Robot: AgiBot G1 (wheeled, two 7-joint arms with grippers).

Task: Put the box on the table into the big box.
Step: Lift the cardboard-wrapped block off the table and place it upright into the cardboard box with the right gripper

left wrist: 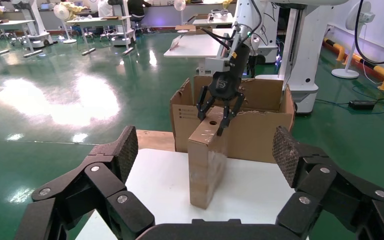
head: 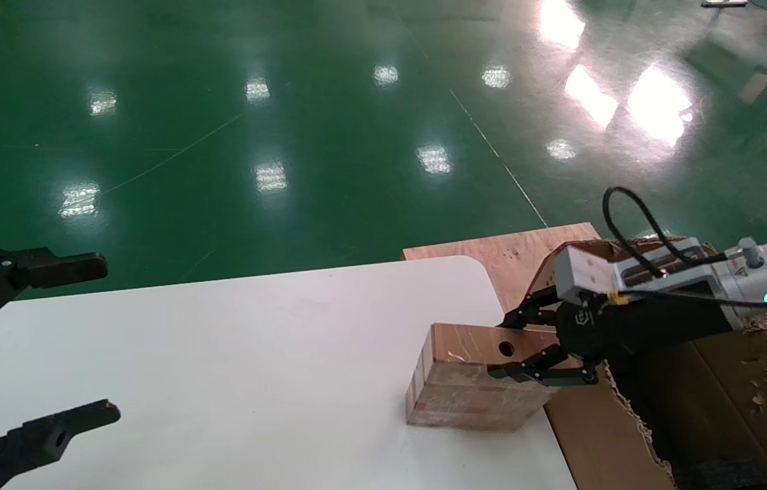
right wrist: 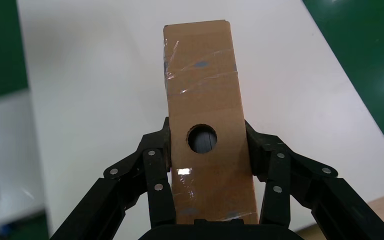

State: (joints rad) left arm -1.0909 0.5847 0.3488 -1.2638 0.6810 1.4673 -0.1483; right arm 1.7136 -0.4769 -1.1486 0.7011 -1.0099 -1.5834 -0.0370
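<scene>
The box (head: 471, 388) (left wrist: 207, 160) (right wrist: 205, 90), reddish-brown with a round hole in its upper narrow face, stands on edge on the white table (head: 254, 354) near its right edge. My right gripper (head: 499, 348) (right wrist: 206, 137) (left wrist: 211, 122) reaches in from the right and is shut on the box's top end, one finger on each broad side beside the hole. The big box (head: 730, 401) (left wrist: 260, 135), a brown carton with ragged flaps, stands just right of the table, under the right arm. My left gripper (head: 94, 340) (left wrist: 206, 145) hangs open over the table's left end, holding nothing.
A brown plywood board (head: 512, 252) (left wrist: 155, 140) lies on the floor behind the table's rounded corner, beside the carton. Shiny green floor surrounds the table. Other tables and robot stands are far off in the left wrist view.
</scene>
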